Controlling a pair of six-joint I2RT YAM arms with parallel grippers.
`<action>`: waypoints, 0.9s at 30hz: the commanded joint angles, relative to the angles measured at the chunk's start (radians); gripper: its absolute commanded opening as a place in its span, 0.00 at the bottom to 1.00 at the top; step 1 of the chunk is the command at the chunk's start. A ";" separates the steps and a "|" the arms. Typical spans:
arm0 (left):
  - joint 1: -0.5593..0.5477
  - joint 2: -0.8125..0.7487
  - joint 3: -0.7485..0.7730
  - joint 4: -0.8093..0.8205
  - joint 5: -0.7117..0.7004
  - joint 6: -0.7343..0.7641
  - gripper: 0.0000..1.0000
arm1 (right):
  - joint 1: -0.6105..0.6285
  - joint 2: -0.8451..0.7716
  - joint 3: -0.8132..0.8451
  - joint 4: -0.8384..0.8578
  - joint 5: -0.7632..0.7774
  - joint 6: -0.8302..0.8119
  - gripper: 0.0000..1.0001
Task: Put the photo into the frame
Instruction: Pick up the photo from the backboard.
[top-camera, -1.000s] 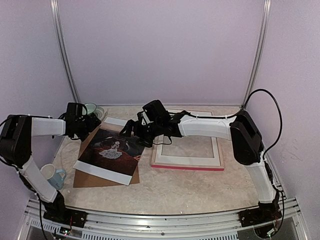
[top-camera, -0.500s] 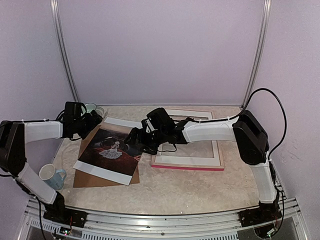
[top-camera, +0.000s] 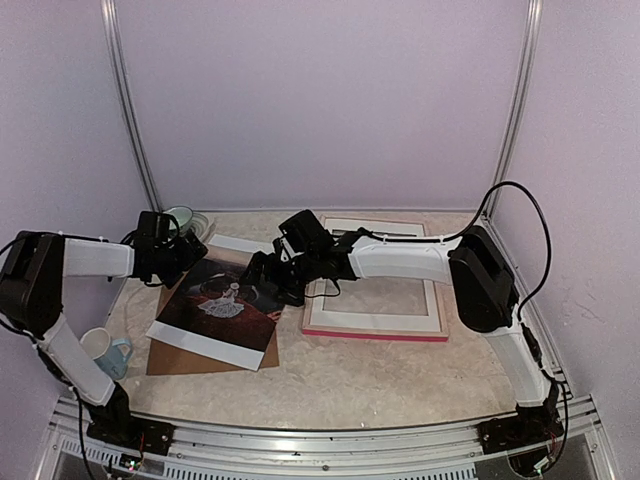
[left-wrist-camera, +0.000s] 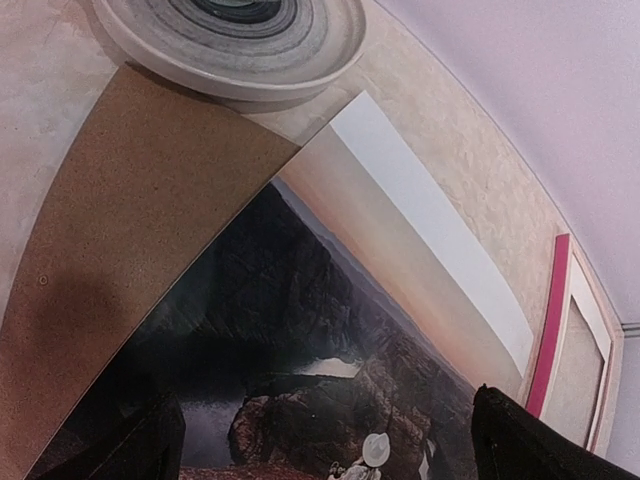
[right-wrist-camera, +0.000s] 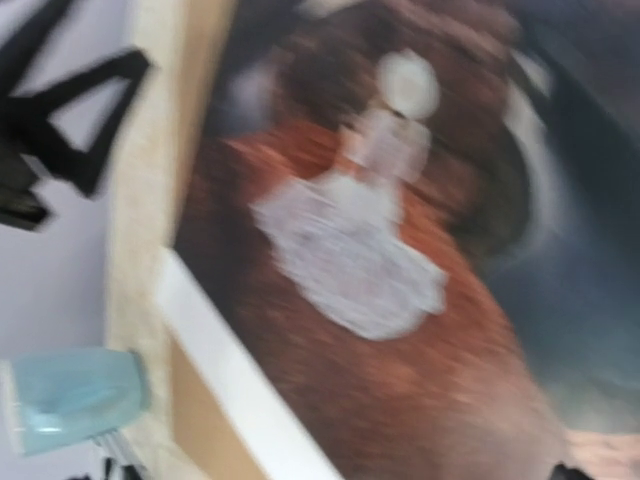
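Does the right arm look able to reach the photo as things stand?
Probably yes. The right gripper hangs open over the right edge of the photo, nothing lies between them, and the left gripper is at its far corner.

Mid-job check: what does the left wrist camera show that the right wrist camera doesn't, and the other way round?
Only the left wrist view shows the grey dish and the frame, seen as a pink rail. Only the right wrist view, which is blurred, shows the pale blue mug. Both show the photo with its white-dressed figure, lying on the brown backing board.
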 joint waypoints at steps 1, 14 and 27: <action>0.004 0.039 -0.015 0.026 -0.001 -0.001 0.99 | 0.012 0.041 -0.017 -0.078 -0.019 0.039 0.99; -0.028 0.092 -0.020 0.030 0.000 -0.009 0.99 | 0.022 0.010 -0.106 -0.101 0.000 0.079 0.99; -0.075 0.127 -0.012 0.006 -0.012 0.002 0.99 | -0.003 0.029 -0.166 0.053 -0.020 0.183 0.98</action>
